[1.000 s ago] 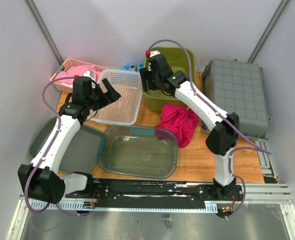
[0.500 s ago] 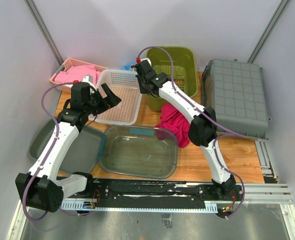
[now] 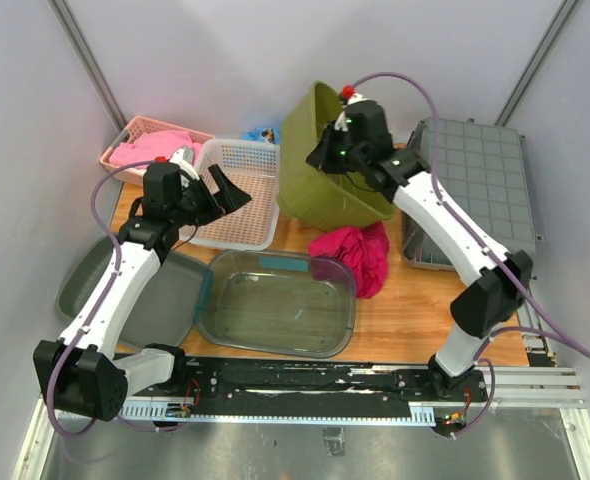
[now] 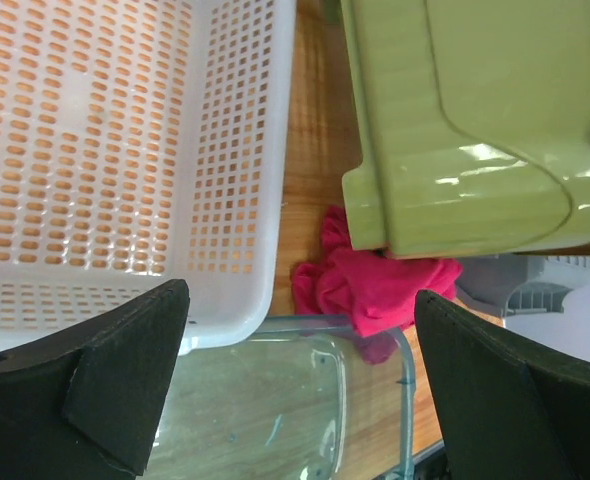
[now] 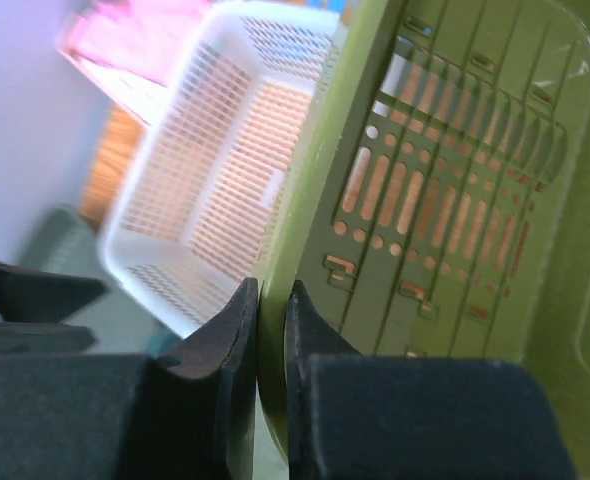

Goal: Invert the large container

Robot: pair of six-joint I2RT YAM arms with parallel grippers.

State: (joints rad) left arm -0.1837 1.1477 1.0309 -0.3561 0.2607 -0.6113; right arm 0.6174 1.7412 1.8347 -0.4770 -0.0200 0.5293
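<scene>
Top external gave us the green container (image 3: 315,180) tipped steeply at the back of the table (image 3: 415,315), its left wall raised high and its mouth leaning right toward the gray crate (image 3: 475,180). We saw the right gripper (image 3: 325,155) up on that raised side, and the right wrist view had its jaws pinched tight on the container's thin wall edge (image 5: 275,240). Our left gripper (image 3: 227,190) hung over the white basket (image 3: 240,215), jaws spread wide with nothing between them. Only a narrow strip of bare wood separated basket and container. Just below the container's lower edge lay the red cloth (image 3: 360,255), touching the far right corner of the clear tub (image 3: 275,305). We had open wood mostly at the front right, beside the cloth.
</scene>
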